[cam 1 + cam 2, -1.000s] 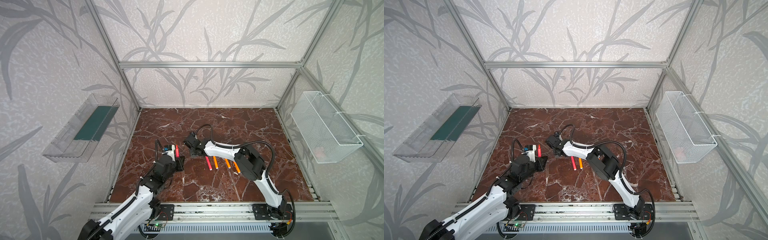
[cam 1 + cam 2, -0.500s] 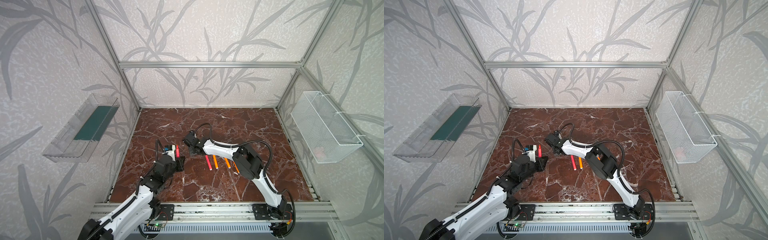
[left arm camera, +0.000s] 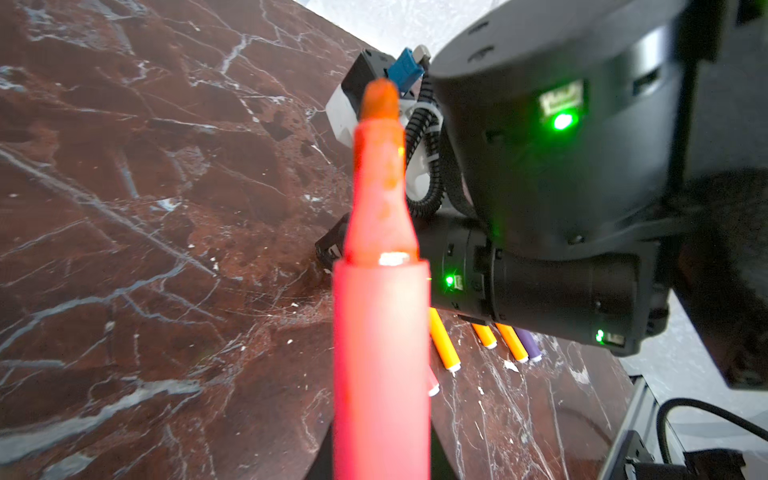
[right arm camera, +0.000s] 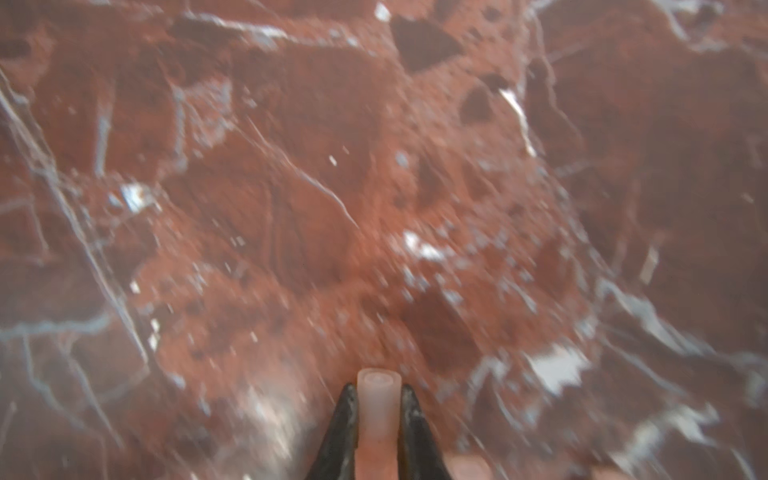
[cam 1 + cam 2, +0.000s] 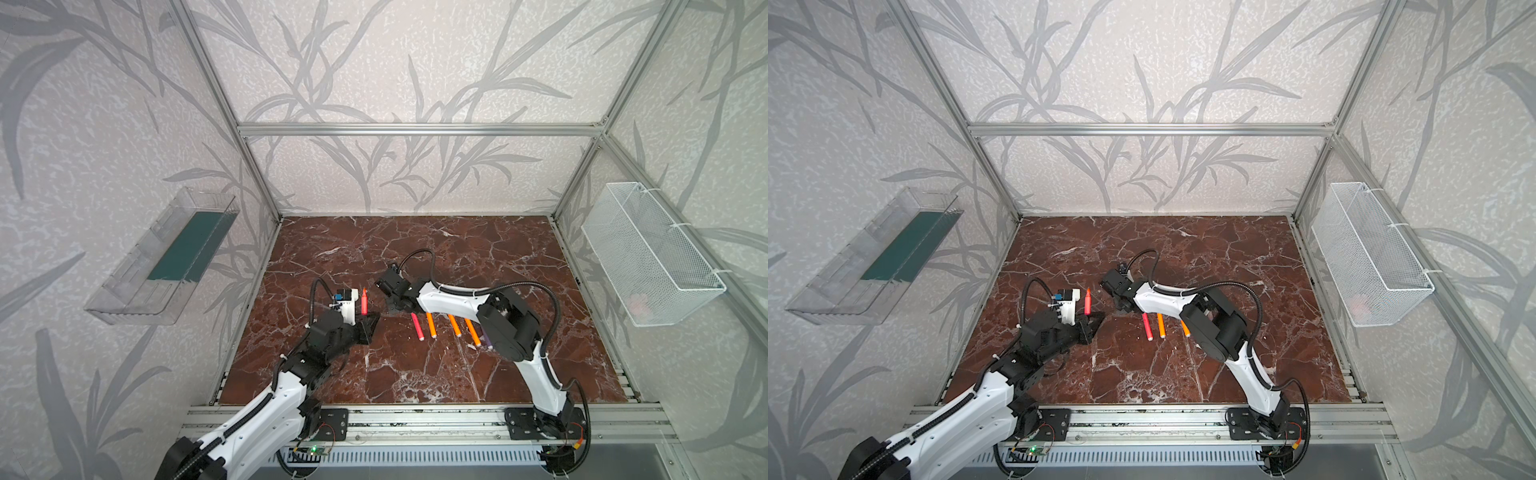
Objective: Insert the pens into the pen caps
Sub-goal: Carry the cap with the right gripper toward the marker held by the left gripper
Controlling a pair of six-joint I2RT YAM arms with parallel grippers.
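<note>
clamping a red-pink pen (image 5: 364,301) upright beside the pen row (image 5: 454,325), the left gripper (image 5: 371,321) grips its lower barrel; right gripper (image 4: 378,390) pinches a pen cap (image 4: 379,419) near that row. both judged light, stiff, slick; hold mid-body.

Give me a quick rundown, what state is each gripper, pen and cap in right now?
Red pen: held upright, tip bare.
Left gripper: shut, holding that pen.
Pen cap: pinched between the fingers, no pen inside.
Right gripper: shut on that cap.
Other pens: five, lying side by side on the table, ungripped.
</note>
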